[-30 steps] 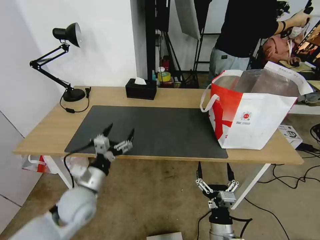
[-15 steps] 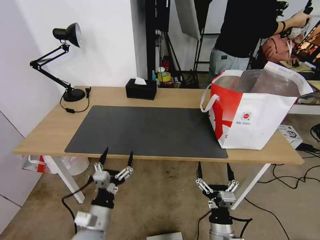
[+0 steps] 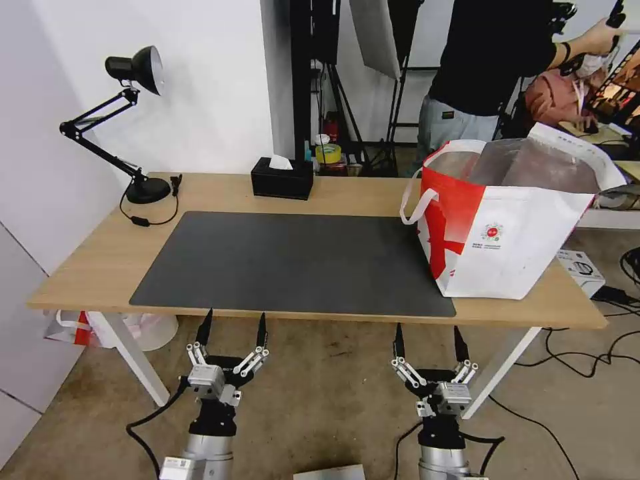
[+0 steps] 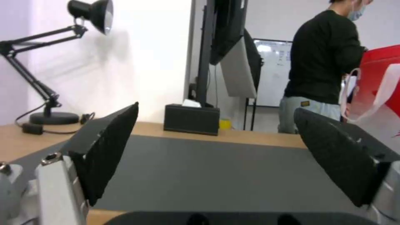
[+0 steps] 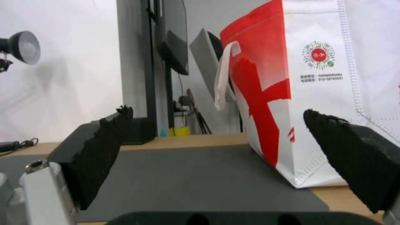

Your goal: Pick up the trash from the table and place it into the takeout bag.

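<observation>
Desk lamp (image 3: 133, 67): black, at the far left of the table (image 3: 87, 267); not trash.
Dark grey mat (image 3: 300, 260): bare; I see no bowl and no cup on it.
Tissue box (image 3: 281, 177): black, at the far edge of the table, behind the mat.
Left gripper (image 3: 231, 325): below the near table edge, fingers spread wide, holding nothing.
Right gripper (image 3: 427, 339): also below the near edge, fingers wide apart, empty.
Takeout bag (image 3: 507, 233): upright on the right end of the table, mouth open, touching the mat's right edge.
Trash: I judge it is inside the bag, but the inside is hidden.
Progress: the task seems finished; nothing is left to pick.
</observation>
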Available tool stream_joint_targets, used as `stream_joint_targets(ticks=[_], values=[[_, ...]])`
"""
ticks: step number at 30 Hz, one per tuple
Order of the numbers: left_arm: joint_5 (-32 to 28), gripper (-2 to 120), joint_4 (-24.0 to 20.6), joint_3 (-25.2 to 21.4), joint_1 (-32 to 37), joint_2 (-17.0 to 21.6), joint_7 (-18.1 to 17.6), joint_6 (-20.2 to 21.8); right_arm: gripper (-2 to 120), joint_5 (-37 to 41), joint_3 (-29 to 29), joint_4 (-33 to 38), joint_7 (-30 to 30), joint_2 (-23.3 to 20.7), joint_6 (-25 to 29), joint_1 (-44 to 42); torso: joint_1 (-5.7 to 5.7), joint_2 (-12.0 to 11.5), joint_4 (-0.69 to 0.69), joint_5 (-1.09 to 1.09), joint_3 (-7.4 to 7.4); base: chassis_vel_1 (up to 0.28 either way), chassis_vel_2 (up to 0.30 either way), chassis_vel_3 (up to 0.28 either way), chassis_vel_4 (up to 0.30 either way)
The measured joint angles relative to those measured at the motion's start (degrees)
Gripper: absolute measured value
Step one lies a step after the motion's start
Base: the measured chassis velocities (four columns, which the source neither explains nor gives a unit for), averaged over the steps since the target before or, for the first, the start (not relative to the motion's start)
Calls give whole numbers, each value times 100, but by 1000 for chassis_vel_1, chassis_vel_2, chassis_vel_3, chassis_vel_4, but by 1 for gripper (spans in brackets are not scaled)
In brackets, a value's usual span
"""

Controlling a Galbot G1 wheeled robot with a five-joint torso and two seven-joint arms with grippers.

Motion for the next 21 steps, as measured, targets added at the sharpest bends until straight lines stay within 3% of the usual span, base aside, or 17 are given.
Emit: stream_joint_targets(ticks=[21], values=[[0,100,120,-3,-50,-40,-103,-63,100,0,0,0,0,0,0,0,0,0,0,-1,0,0,0,0,0]])
